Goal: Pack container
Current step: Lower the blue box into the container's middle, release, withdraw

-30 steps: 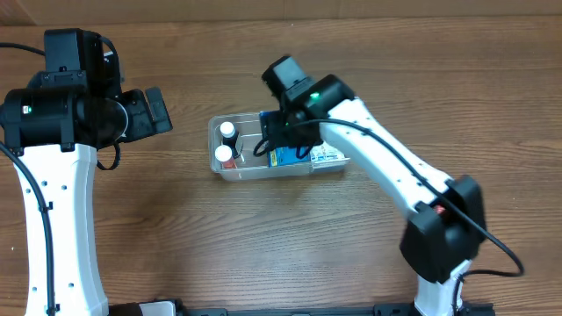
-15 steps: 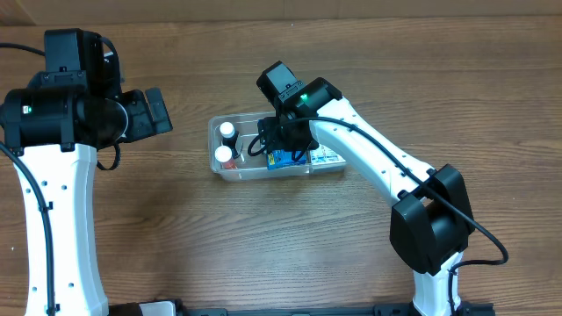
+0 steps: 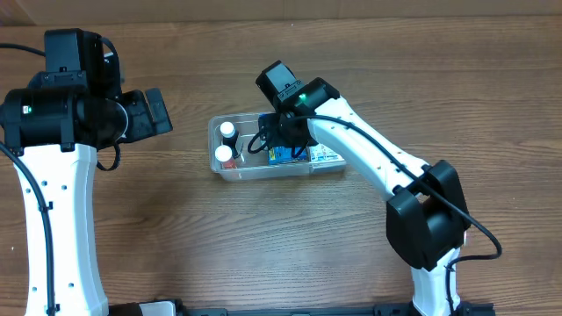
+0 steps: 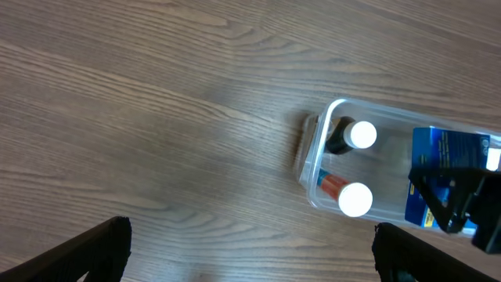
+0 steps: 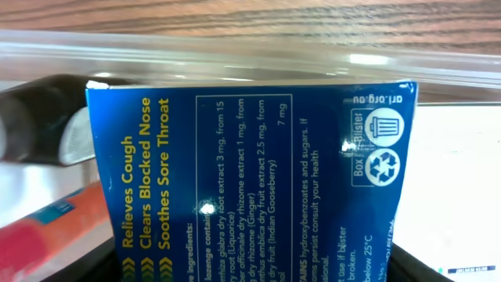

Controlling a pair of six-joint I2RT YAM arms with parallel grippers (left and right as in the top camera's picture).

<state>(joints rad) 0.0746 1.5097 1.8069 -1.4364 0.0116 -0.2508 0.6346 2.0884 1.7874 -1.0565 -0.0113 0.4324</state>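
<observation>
Here, the clear container (image 3: 213, 140) sits near the middle of the wooden worktop (image 3: 176, 228), its long side running left to right. Inside it, two white-capped bottles (image 3: 227, 129) occupy the left end, a blue box (image 3: 283, 158) the middle, and a white box (image 3: 327, 156) the right end. The right arm's fingers (image 5: 423, 270) reach into the container, clamped on the blue box. The left arm's fingers (image 4: 86, 251) are spread wide apart above bare worktop, well to the left of the container.
</observation>
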